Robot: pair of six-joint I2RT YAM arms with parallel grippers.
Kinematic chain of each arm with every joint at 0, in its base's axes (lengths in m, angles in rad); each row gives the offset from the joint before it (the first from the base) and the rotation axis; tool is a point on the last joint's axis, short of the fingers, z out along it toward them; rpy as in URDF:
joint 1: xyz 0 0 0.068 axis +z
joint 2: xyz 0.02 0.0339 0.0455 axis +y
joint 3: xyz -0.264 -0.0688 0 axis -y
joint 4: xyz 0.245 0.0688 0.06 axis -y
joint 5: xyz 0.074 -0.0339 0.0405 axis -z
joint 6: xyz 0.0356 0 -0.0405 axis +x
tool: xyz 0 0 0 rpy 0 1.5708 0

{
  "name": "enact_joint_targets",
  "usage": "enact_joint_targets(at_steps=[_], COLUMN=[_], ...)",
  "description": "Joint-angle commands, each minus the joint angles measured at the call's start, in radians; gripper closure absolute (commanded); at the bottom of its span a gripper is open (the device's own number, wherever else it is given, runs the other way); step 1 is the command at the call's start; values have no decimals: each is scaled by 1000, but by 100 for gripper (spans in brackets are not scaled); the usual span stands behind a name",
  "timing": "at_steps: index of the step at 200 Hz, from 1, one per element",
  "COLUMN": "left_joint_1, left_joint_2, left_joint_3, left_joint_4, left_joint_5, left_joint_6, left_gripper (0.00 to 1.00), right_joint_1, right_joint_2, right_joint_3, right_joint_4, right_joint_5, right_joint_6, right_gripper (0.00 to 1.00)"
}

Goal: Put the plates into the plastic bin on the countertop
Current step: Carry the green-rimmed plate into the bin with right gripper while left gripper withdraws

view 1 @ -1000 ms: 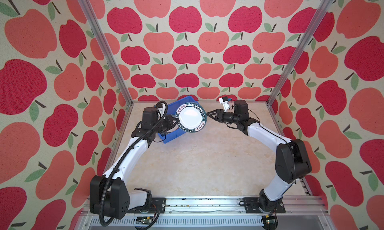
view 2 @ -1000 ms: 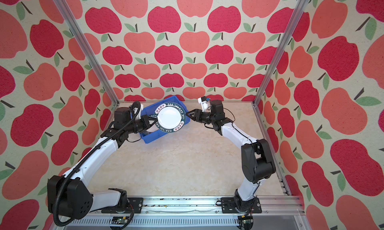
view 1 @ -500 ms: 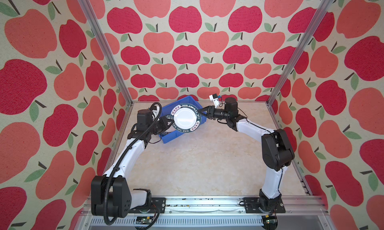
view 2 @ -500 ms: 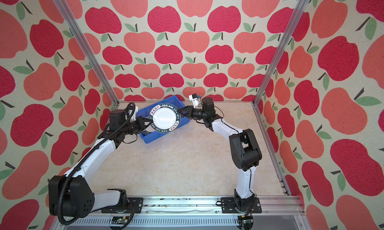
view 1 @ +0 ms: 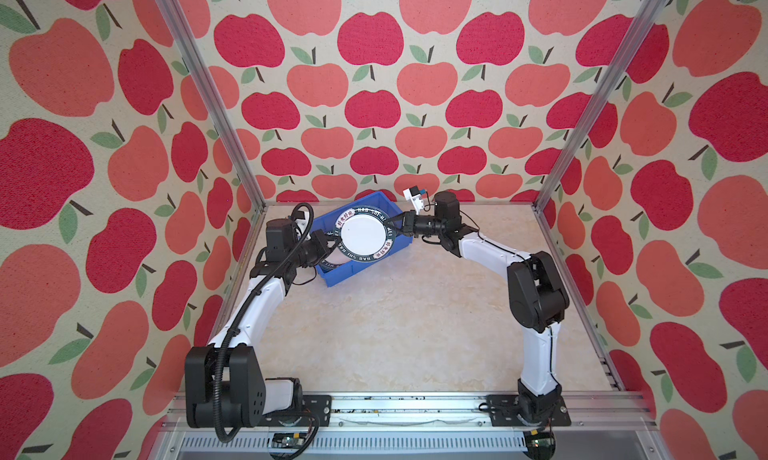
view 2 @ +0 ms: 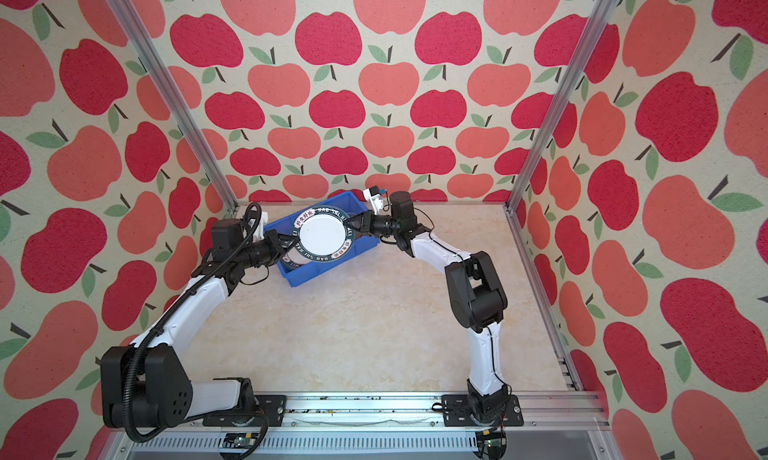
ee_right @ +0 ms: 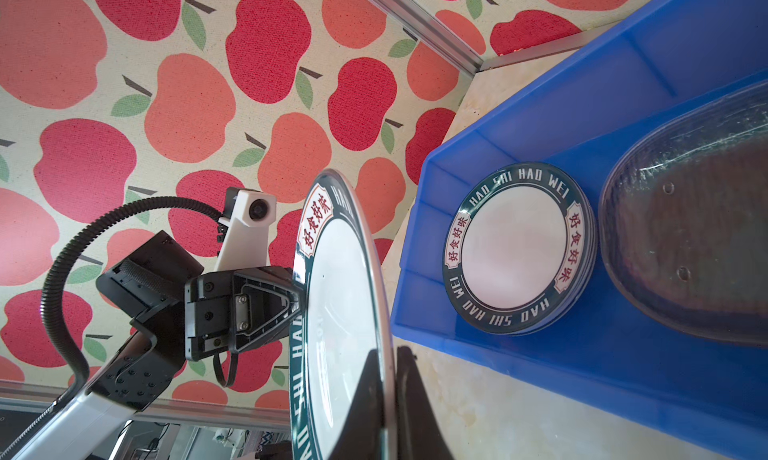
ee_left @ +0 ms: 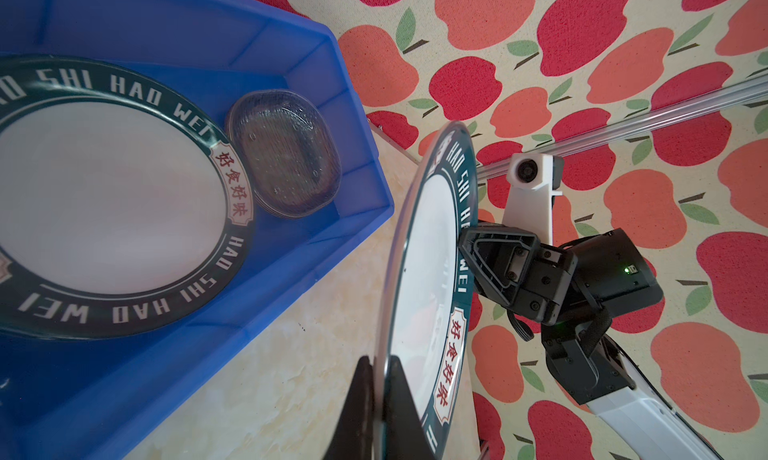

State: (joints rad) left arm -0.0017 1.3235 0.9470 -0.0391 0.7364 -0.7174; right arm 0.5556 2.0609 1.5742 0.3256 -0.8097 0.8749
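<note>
Near the middle of both top views, the round white plate with a dark lettered rim (view 1: pixel 361 238) hangs face up over the bright blue rectangular plastic bin (view 1: pixel 368 199). The left gripper (view 1: pixel 331 243) pinches its left edge, the right gripper (view 1: pixel 399 229) its right edge. Probably best: release one side only, then lower it flat onto the stacked lettered plates (ee_right: pixel 519 248).

Glossy white plate (view 1: pixel 360 237), smooth plastic bin (ee_left: pixel 124 375)
</note>
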Motion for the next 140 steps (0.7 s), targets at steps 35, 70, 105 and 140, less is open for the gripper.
enact_joint_targets(at_steps=[35, 70, 105, 140], left_joint_1=[97, 168, 196, 196], left_joint_2=[-78, -186, -231, -231], left_joint_3=[-53, -98, -119, -146], left_joint_4=[-46, -57, -54, -42], left_joint_5=[-89, -143, -131, -109], left_joint_6=[43, 44, 40, 23], left_gripper=[1, 1, 1, 1], right_joint_1=[25, 38, 46, 51], right_joint_2=[135, 330, 507, 600], right_joint_3=[360, 701, 968, 1056], right_joint_4=[-384, -605, -709, -700], right_joint_5=[49, 81, 94, 118], right_joint_6=[-125, -201, -211, -203], right_gripper=[100, 100, 100, 100])
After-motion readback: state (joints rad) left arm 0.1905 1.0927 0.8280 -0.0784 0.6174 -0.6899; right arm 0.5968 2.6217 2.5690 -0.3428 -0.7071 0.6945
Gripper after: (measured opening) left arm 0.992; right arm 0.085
